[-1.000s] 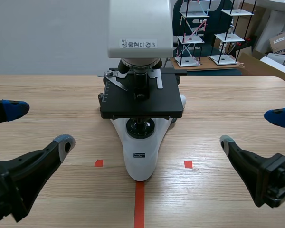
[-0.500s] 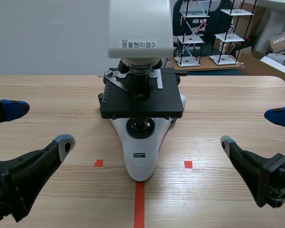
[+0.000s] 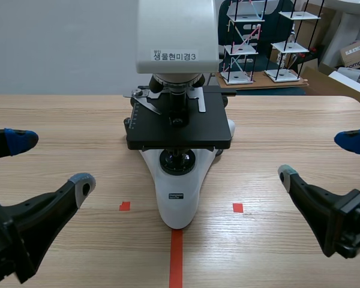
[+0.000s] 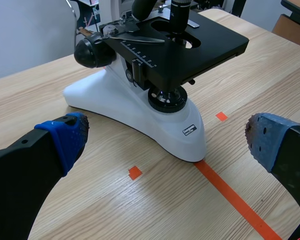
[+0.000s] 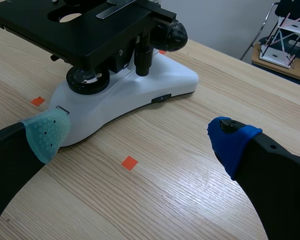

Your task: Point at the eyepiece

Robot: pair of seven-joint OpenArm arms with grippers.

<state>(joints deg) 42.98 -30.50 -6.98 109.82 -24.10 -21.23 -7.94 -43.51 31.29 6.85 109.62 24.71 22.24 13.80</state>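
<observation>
A white microscope [image 3: 179,201] stands at the middle of the wooden table [image 3: 288,120], its rounded base pointing toward the robot. Above the base sits a black square stage [image 3: 179,129], with the objective lenses [image 3: 177,90] hanging just over it. Higher up is the white head [image 3: 177,30], which carries a printed label [image 3: 175,56]. The head runs out past the scene view's upper edge, so the eyepiece cannot be seen in any view; it can only lie above the head. The left gripper [image 3: 51,161] hovers low over the table to the left of the microscope's base and well apart from it. Its fingers are spread wide with nothing between them; in the left wrist view its blue pads [image 4: 65,137] frame the base and a black focus knob [image 4: 92,50]. The right gripper [image 3: 318,159] mirrors it on the microscope's right side, also clear of the base and gaping with nothing held. Its grey-green pad [image 5: 45,134] is nearer the base than its blue one [image 5: 230,142]. Two orange-red squares [image 3: 125,206] [image 3: 237,207] flank the base's tip, and a tape line [image 3: 176,258] runs from that tip toward the robot. Beyond the microscope, behind the table, stand rod-and-shelf models [image 3: 243,42] and cardboard boxes [image 3: 357,54].
</observation>
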